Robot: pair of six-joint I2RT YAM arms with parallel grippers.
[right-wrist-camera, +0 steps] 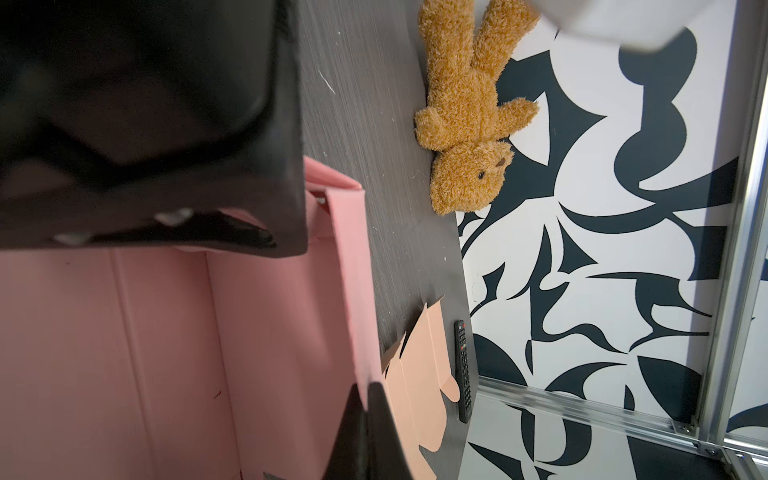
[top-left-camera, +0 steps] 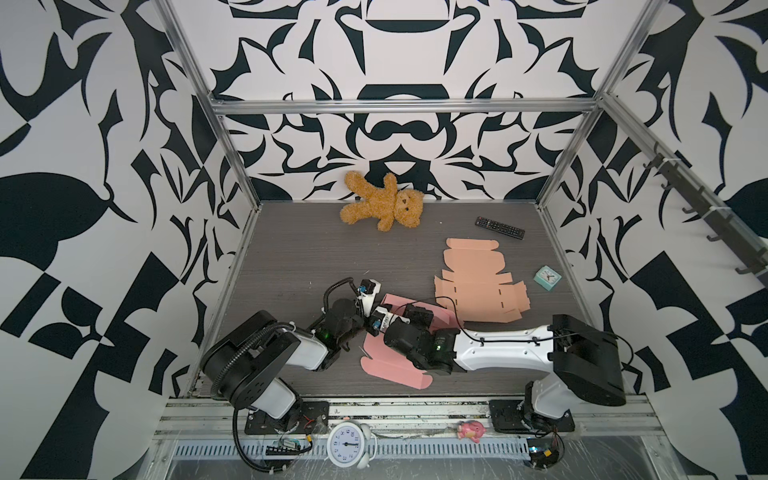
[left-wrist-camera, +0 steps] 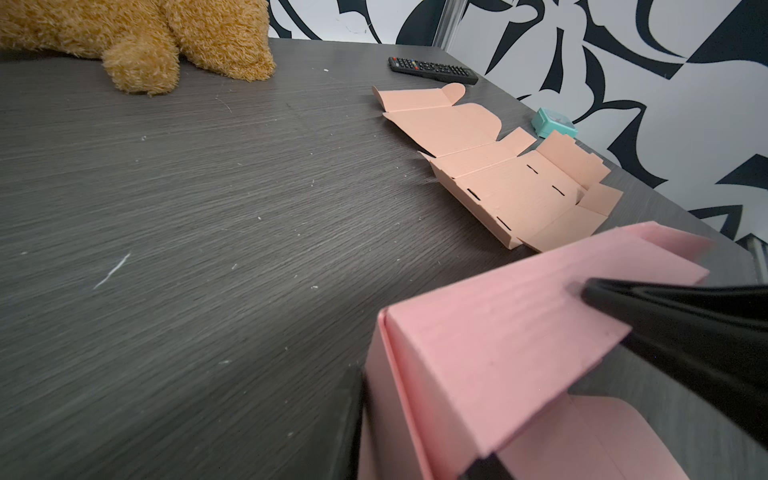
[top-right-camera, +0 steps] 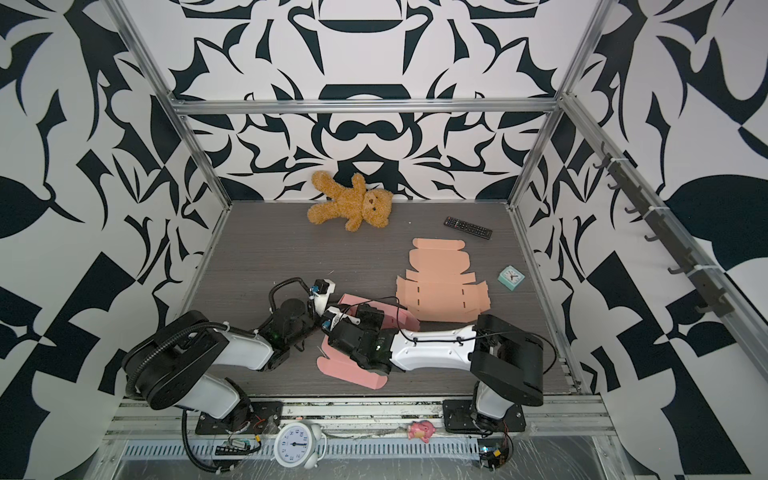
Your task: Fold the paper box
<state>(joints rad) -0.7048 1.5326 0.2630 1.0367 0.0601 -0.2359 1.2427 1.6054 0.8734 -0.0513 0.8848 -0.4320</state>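
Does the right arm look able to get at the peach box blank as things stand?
Probably yes: the peach box blank lies flat and uncovered just beyond the right arm, though its fingers are busy at the pink box.

Box [top-left-camera: 388, 368] front ctr, flat blank [top-left-camera: 478, 291] behind-right of it, bear [top-left-camera: 384, 203] back ctr.

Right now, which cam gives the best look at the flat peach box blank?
Both top views: the peach blank lies flat, with nearly its whole outline and its slots visible. The left wrist view sees it slanted, its near edge cut off by the pink box. The right wrist view catches just one end, beside the remote.
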